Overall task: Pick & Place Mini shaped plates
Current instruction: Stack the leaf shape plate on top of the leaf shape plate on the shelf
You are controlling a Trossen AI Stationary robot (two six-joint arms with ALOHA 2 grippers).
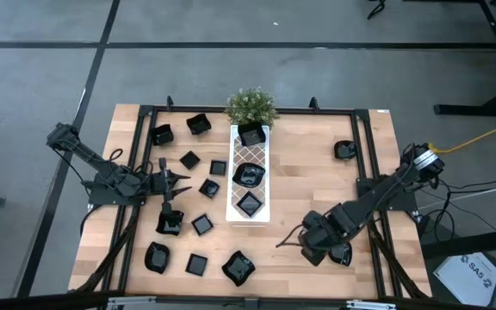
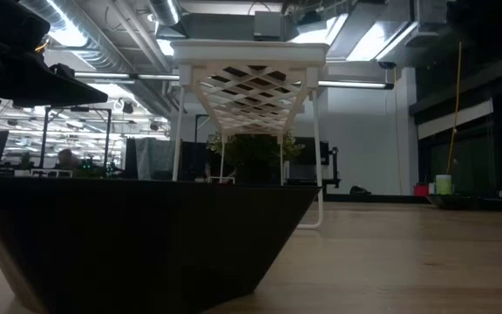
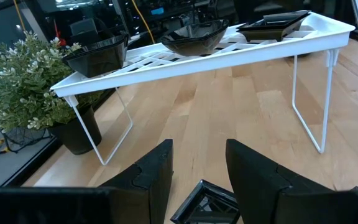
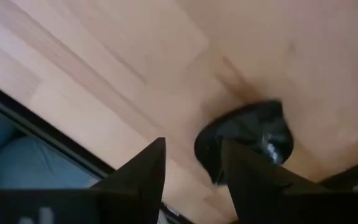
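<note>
The left gripper (image 3: 197, 171) has its two dark fingers spread with a clear gap between them and holds nothing. Just below and ahead of them sits a small square black plate (image 3: 207, 204) on the wood. In the high view this gripper (image 1: 176, 178) points toward the middle of the table, and its arm runs in low from the table's left edge, folded at the elbow.

The right gripper (image 4: 191, 165) also has its fingers parted and empty. They hover over a round-rimmed black plate (image 4: 247, 140) that lies near the table's dark frame edge. From above, the right gripper (image 1: 327, 252) sits near the front right part of the table, its arm stretched diagonally down from the base at the right edge, the wrist tipped toward the wood.

A long white tray (image 1: 268, 185) on thin wire legs stands along the middle of the table and carries three black plates (image 1: 249, 176) in a row. A small green plant (image 1: 250, 105) stands at its far end. About a dozen more black plates lie scattered on the wood left of the tray (image 1: 196, 263), and one lies alone near the far right corner (image 1: 344, 150). In the low view a black plate (image 2: 138, 240) fills the foreground, close to the lens.
</note>
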